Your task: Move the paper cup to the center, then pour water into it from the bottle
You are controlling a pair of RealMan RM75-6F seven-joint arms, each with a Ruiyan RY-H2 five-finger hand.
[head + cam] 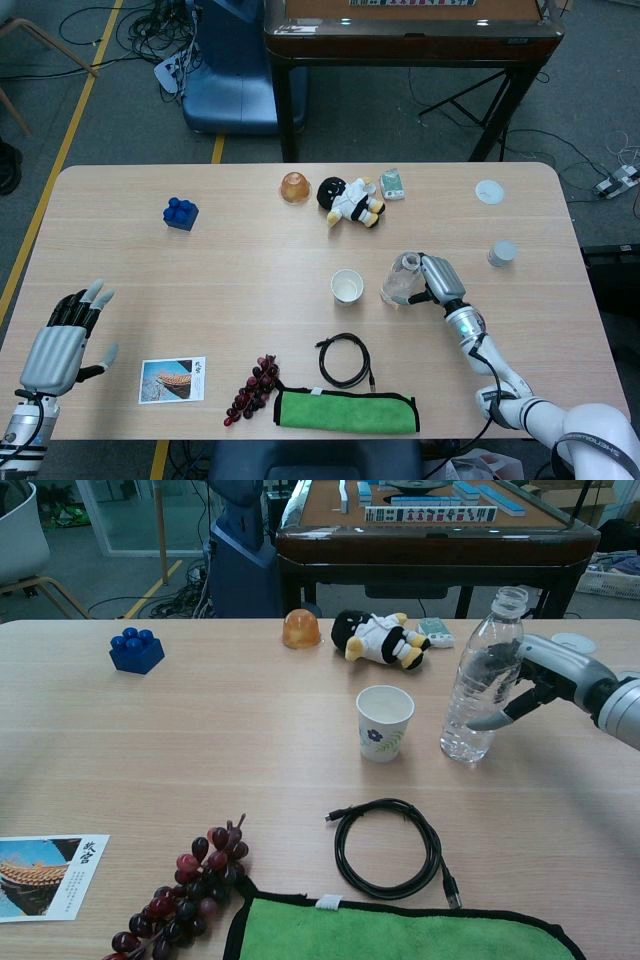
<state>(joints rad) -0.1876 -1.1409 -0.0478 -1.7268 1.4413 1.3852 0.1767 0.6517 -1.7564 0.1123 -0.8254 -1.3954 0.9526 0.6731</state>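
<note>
A white paper cup [347,286] with a flower print [384,721] stands upright near the table's middle. Just to its right is a clear, uncapped water bottle [477,685], with a little water in the bottom. Its neck leans away from the cup and its base is at the tabletop. My right hand [535,674] grips the bottle's side from the right, also seen in the head view [438,279]. My left hand [66,335] is open with fingers spread at the table's front left edge, far from both.
Behind the cup lie a plush toy [380,638], an orange dome [300,629] and a blue block [136,649]. In front are a coiled black cable [388,847], green cloth [400,930], grapes [185,895] and a postcard [172,380]. A grey cap [502,252] sits at right.
</note>
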